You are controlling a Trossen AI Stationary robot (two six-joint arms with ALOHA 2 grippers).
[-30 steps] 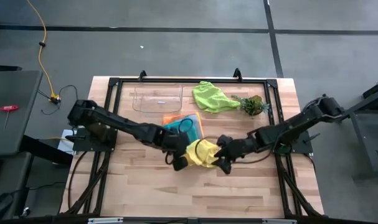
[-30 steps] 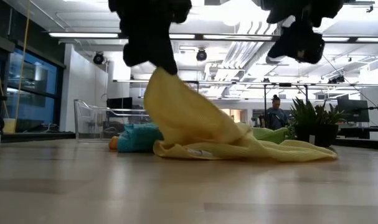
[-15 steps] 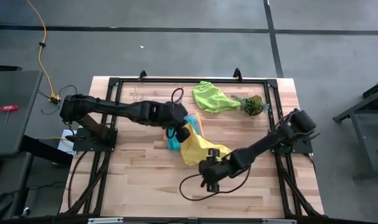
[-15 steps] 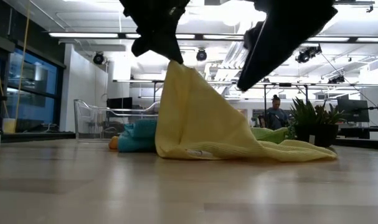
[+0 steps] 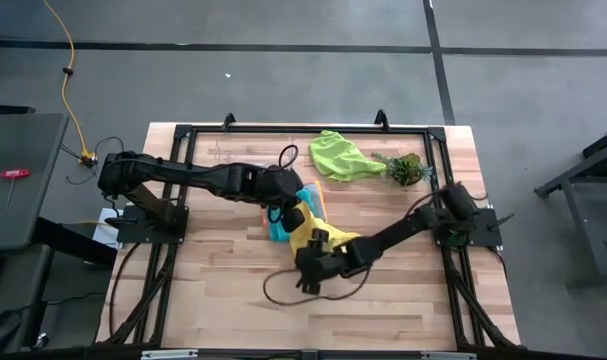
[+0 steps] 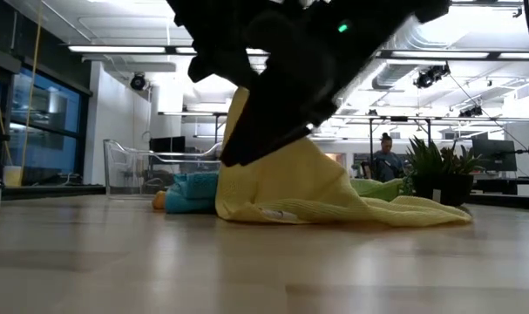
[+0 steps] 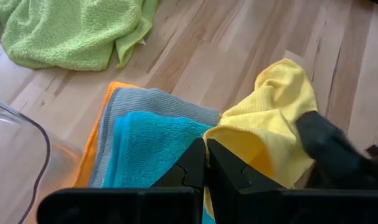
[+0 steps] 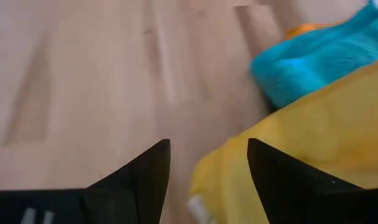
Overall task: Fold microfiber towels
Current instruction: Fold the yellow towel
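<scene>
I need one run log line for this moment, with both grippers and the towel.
left gripper: shut on yellow towel, corner lifted | right gripper: open, low at towel's near edge | teal towel: folded on stack

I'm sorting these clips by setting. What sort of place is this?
Probably a robotics lab or open workshop: a wooden table framed by a black rig, exposed ceiling ducts and strip lights, and a person at monitors behind.

No readable text, no labels but a small white tag on the yellow towel, no brands, numbers or signs on anything in view
</scene>
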